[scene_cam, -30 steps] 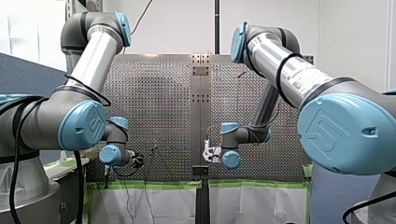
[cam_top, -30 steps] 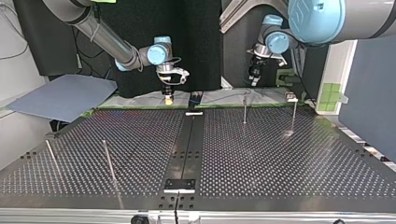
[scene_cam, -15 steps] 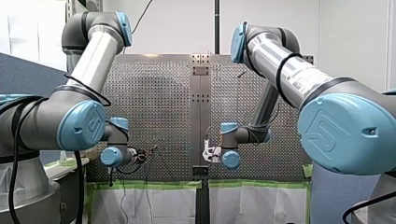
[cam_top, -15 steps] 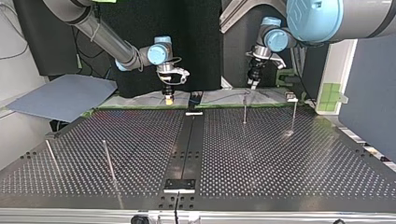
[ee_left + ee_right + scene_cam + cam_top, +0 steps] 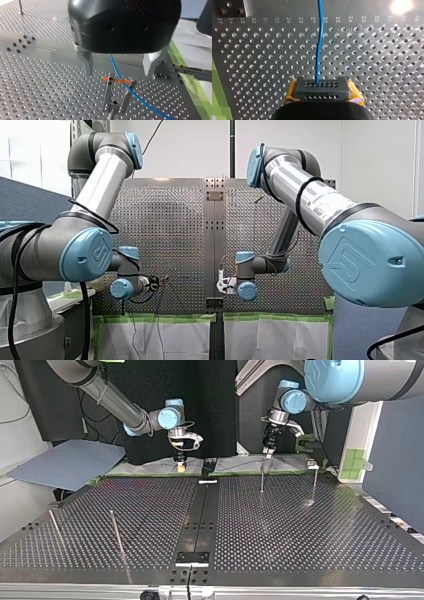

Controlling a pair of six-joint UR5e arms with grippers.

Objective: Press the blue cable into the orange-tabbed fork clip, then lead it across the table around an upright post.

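1. Metal perforated table (image 5: 300,530): carries the fork clip (image 5: 108,95) on a stem near the edge on the arms' side, with a green tape strip (image 5: 192,87) close beside it.
2. My left gripper (image 5: 119,67), black body with metal fingers (image 5: 87,62): released, jaws wide apart. It hangs just above the fork clip with one finger to each side, touching neither clip nor cable.
3. My right gripper (image 5: 322,90): clenched. Its yellow pads (image 5: 290,93) squeeze a black perforated block (image 5: 322,85), and the cable's end runs into that block. In the top view it sits well apart from the fork clip, past the table's centre strip.
4. Upright posts: one post (image 5: 315,482) stands near the fork clip, on the side away from my right gripper. A second post (image 5: 116,532) and a third post (image 5: 54,525) stand well apart from the clip, beyond the centre strip.
5. Blue cable (image 5: 112,62): drops from under my left gripper, passes between the fork clip's two prongs and trails off over the table. Cannot tell whether it is fully seated.
6. Orange tab (image 5: 125,81): lies crosswise at the prong tips, and the cable crosses it.
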